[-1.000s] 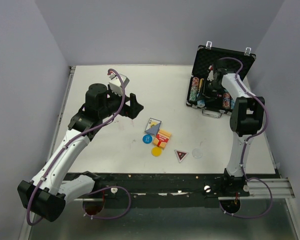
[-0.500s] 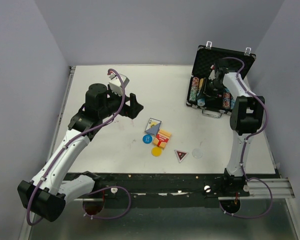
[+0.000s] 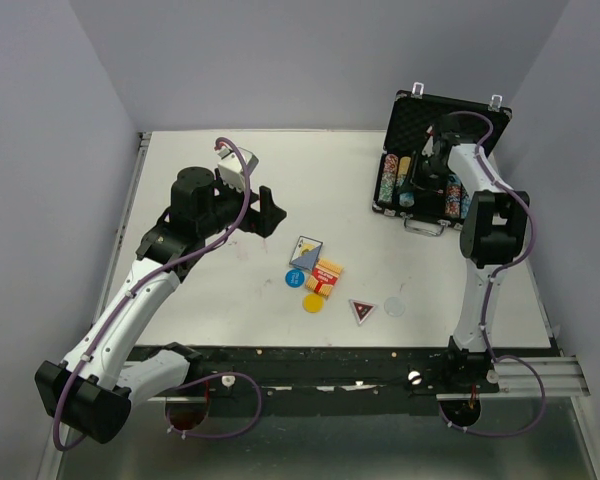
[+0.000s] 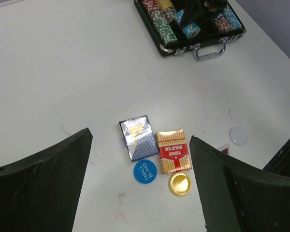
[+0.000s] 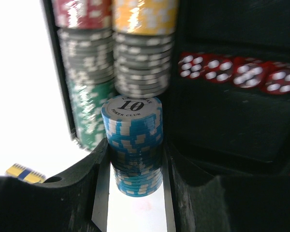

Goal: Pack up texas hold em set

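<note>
The right end effector (image 5: 135, 164), clamping blue chips (image 5: 133, 130), has shifted (only slightly) toward the briefcase (image 3: 460, 112) lid.

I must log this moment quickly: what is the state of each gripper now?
Left gripper: open, holding nothing.
Right gripper: closed on the blue chip stack.

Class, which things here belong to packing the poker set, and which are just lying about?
Belonging: black foam-lined briefcase, multicoloured chip rows, light-blue chip stack, blue card deck, red-and-gold card deck, blue round disc, yellow round disc, triangular button, clear round disc.
Lying about: nothing else visible.
</note>
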